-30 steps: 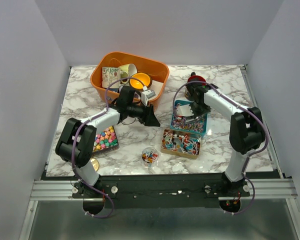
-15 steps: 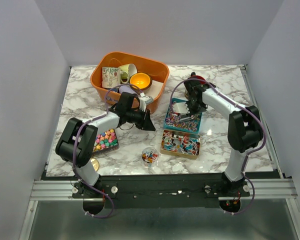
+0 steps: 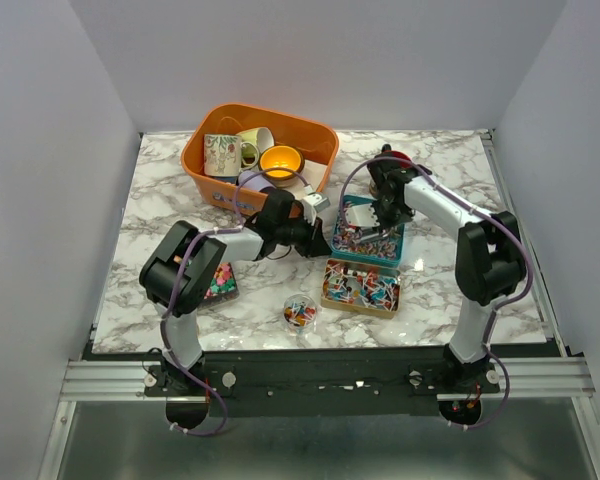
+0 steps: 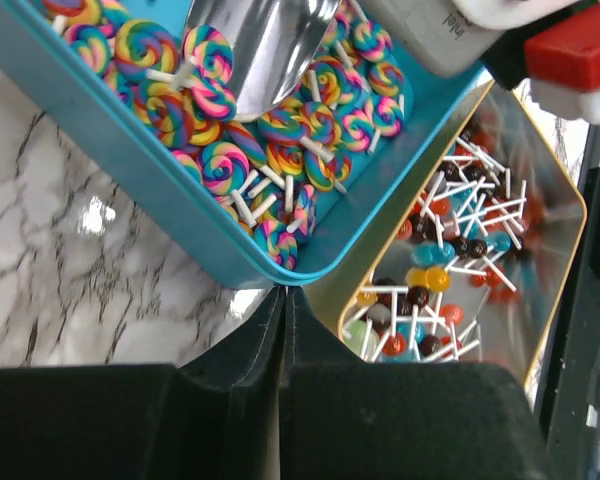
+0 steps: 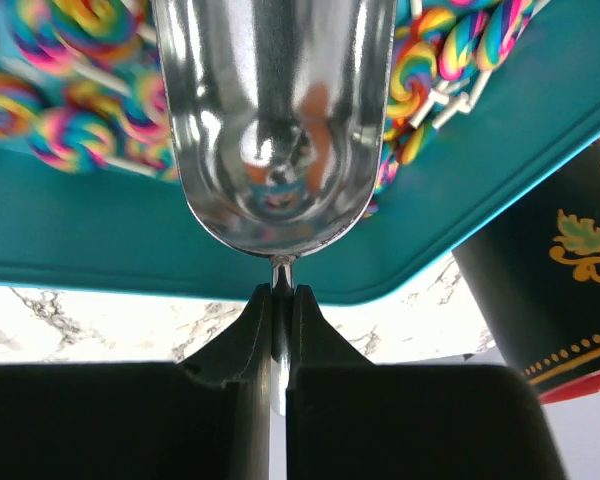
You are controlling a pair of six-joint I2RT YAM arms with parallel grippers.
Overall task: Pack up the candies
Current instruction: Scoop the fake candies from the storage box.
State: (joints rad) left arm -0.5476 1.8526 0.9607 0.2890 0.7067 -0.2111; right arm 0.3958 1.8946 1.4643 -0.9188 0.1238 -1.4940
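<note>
left arm: stretched low over the marble, forearm nearly flat, hand aimed at where the two tins meet

left gripper (image 4: 283,305): pinched fully closed, nothing in it, tips right at the teal tin's near wall; touching or not, can't tell

right arm: elbow kicked out to its right, forearm angled back in over the teal tin

right gripper (image 5: 277,305): clamped tight on the scoop's thin handle

scoop (image 5: 275,120): shiny metal, bowl straight ahead of the right fingers, over the teal tin with its far end down among the lollies

teal tin (image 4: 130,150): open, just ahead of both grippers, packed with swirl lollies (image 4: 280,130) on white sticks

gold tin (image 4: 570,210): open, ahead and right of the left fingertips, tucked against the teal tin's corner, holds ball lollies (image 4: 430,270) in red, brown, yellow and teal

star candies (image 3: 220,280): in a tray way back by the left elbow, mostly hidden under the arm

dish (image 3: 300,311): small, clear and round, a few coloured candies inside, behind the left gripper toward the bases

orange bin (image 3: 195,170): alongside the left forearm on its far side, full of mugs (image 3: 223,153)

dark can (image 5: 560,290): gold ornament on it, just right of the right fingers, by the teal tin's corner
</note>
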